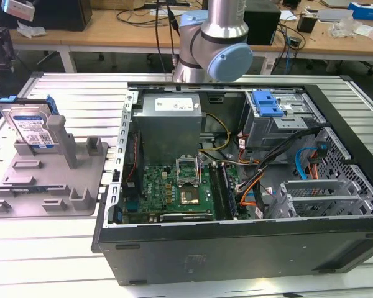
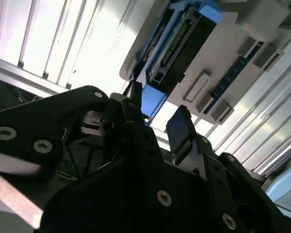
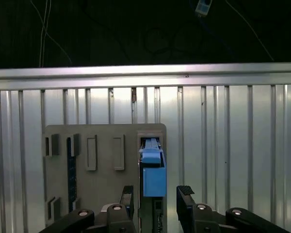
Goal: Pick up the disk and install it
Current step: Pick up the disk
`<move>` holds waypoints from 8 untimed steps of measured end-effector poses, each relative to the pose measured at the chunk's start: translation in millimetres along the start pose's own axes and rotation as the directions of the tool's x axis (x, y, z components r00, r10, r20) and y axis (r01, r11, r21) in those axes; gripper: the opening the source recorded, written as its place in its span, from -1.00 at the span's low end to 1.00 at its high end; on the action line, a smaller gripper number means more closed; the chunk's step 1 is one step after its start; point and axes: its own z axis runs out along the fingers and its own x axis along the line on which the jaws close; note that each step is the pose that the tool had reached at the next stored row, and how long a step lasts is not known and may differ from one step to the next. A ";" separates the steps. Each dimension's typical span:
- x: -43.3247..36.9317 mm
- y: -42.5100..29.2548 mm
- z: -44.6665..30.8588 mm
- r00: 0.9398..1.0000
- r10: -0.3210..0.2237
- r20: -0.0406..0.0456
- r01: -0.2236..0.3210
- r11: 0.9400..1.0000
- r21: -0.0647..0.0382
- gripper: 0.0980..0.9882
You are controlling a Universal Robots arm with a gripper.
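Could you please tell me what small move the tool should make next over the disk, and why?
Probably a straight descent of the tool toward the disk. In the first wrist view the tool is open and the disk, standing on edge in the grey holder, lines up between its fingers, which do not seem to reach around it yet.

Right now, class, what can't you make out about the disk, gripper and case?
Lower part of the disk: exterior view, behind the grey holder.
Its label: turned away in both wrist views.
Most of the gripper: first wrist view, past the picture's edge.
Inside the drive cage: exterior view, behind its walls.
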 end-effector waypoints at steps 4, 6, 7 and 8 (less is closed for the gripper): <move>-0.1 0.3 0.5 1.000 -0.002 0.000 0.002 1.000 0.000 -0.14; -0.1 0.3 0.9 1.000 -0.002 0.000 0.002 1.000 0.000 -0.14; -0.1 0.2 1.5 1.000 -0.002 0.000 0.002 1.000 0.000 -0.14; -0.1 0.3 1.9 1.000 -0.002 0.000 0.002 1.000 0.000 -0.14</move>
